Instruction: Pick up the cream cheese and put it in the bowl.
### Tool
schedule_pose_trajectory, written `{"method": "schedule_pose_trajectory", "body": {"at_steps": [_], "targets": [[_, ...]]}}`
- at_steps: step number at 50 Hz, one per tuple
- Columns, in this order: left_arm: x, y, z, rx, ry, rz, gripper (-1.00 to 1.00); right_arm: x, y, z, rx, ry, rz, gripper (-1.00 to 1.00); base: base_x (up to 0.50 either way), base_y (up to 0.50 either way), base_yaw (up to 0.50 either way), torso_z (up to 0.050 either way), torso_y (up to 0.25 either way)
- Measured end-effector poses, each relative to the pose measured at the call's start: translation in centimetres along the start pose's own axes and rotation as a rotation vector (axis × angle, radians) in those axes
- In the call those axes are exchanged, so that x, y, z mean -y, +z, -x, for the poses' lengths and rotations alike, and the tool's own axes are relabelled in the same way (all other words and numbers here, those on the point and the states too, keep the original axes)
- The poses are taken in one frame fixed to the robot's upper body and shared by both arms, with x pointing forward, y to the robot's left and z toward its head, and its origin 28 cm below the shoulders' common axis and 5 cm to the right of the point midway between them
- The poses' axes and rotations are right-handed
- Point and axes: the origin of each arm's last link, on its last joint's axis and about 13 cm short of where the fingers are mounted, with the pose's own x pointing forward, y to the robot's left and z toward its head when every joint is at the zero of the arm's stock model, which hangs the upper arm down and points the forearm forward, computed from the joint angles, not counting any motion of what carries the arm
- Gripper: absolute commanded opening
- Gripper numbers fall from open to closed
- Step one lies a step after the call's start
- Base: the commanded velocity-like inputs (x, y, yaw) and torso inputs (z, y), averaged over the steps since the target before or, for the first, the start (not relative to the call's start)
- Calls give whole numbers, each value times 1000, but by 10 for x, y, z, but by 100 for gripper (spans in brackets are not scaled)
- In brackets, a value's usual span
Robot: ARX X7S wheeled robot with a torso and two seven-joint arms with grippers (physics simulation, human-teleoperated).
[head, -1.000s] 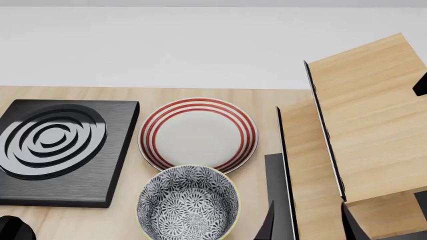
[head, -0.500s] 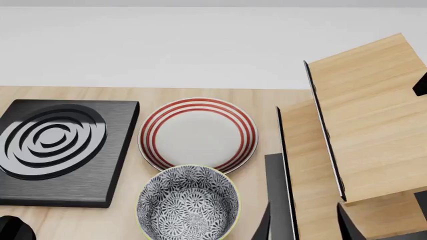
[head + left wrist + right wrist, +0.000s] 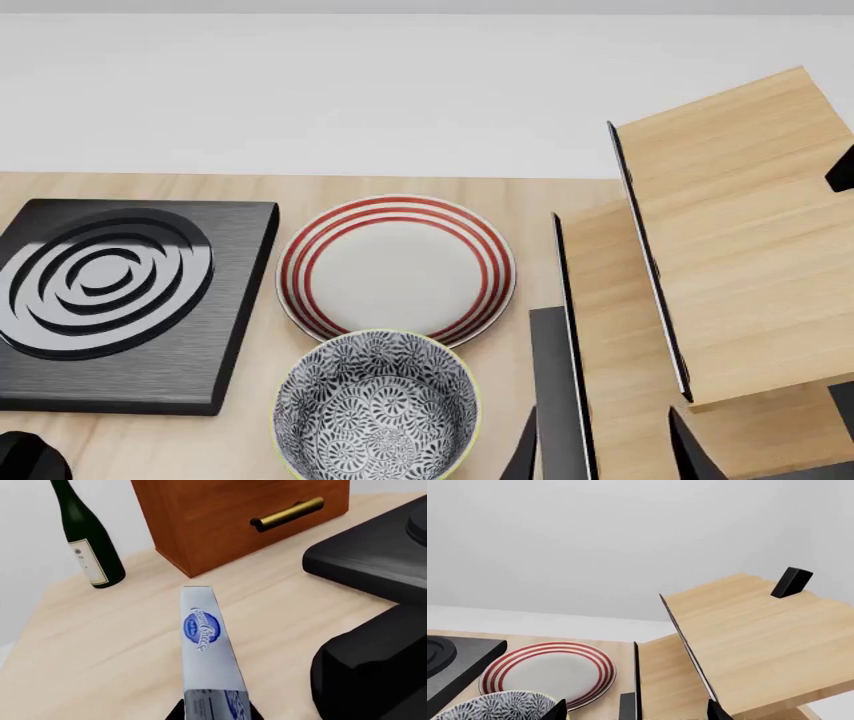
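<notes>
Broadly, the wooden table [image 3: 160, 185] carries everything, and the biggest thing on it in the head view is the pale wooden rack [image 3: 727, 270] at the right, its slanted boards crowding that side. Next comes the black stove [image 3: 114, 300] at the left, then the plate [image 3: 395, 268] with red rings in the middle, and just in front of it the bowl [image 3: 376, 405], upright and empty — nothing has been dropped in yet.

The box [image 3: 203, 640] is out of the head view; the left wrist camera shows it lying flat on the table, logo up, one end under the camera, apart from a brown cabinet [image 3: 233, 515] and a wine bottle [image 3: 87, 537] beyond. The left gripper [image 3: 213, 712] seems lined up along the box's long axis, presumably to close across its narrow width, but only dark tips either side of the near end show — whether it is closed on the box I cannot tell.

The right gripper [image 3: 601, 445] hangs beside the bowl near the rack, fingers spread, holding nothing
</notes>
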Motion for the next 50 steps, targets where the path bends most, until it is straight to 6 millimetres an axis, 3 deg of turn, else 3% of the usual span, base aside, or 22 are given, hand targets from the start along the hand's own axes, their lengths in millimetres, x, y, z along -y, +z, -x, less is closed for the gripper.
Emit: {"method": "schedule_pose_trajectory", "body": {"at_steps": [23,50], "targets": [[-3,2,2,-9,-14,6,-100,0,-1,1,-5,0,-1,100,1,0,0,0,0],[-27,35,26,14,-81,68,-100,1,1,1,0,1,-4,100,0,0,0,0,0]]}}
